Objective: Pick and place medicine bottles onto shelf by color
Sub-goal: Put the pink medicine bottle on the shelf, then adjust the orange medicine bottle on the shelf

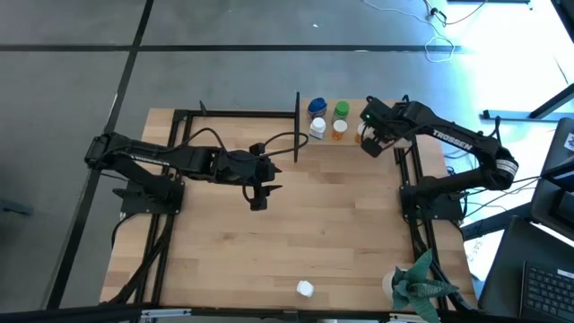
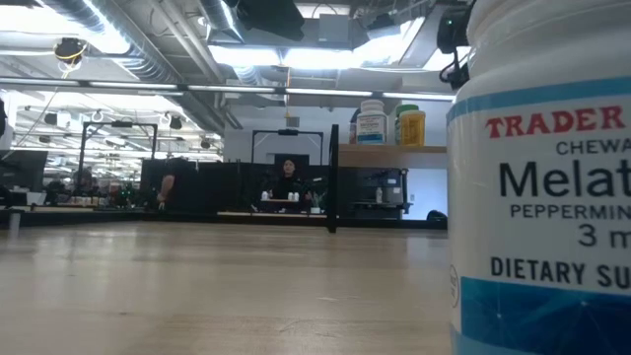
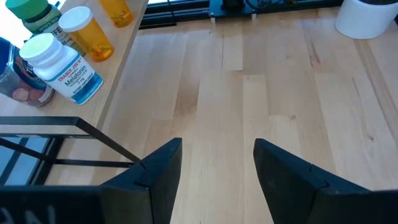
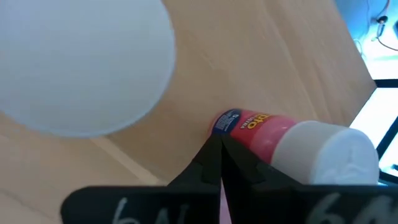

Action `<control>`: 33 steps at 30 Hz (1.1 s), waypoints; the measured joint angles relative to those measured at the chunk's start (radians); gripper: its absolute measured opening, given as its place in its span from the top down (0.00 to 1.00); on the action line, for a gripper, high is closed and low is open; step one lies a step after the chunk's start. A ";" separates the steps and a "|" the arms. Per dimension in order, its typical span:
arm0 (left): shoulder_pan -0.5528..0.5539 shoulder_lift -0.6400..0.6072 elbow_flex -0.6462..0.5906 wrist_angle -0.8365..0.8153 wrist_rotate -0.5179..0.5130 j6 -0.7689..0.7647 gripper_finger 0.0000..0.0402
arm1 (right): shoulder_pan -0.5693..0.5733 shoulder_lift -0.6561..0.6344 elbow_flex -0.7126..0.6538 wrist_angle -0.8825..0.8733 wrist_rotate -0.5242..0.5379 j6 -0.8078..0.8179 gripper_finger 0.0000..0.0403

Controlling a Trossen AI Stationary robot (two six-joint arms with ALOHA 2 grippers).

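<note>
so the right gripper (image 1: pixel 369 144) hangs over the shelf (image 1: pixel 352 141) at two o'clock, fingers pinched together beside a pink bottle (image 4: pixel 273 134), likely sorting colours, while the left gripper (image 1: pixel 258 199) waits empty and spread mid-table.

In the low view, the white melatonin bottle (image 2: pixel 542 187) is cut off by the right and bottom edges, hiding part of the shelf (image 2: pixel 392 150) behind it. In the right wrist view, a blurred white cap (image 4: pixel 81 62) runs past the edge, and the pink bottle (image 4: pixel 286 140) beside it is partly hidden by the right gripper (image 4: pixel 221 163).
</note>
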 joint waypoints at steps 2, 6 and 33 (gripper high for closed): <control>0.000 0.000 0.000 0.000 0.000 0.000 0.52 | -0.009 0.005 0.000 0.000 0.011 -0.004 0.99; 0.000 0.000 0.000 0.000 0.000 0.000 0.52 | -0.025 0.006 0.000 0.004 0.022 -0.027 0.99; 0.000 0.000 0.000 -0.006 -0.051 -0.056 0.52 | 0.145 -0.049 0.104 0.043 0.049 -0.101 0.99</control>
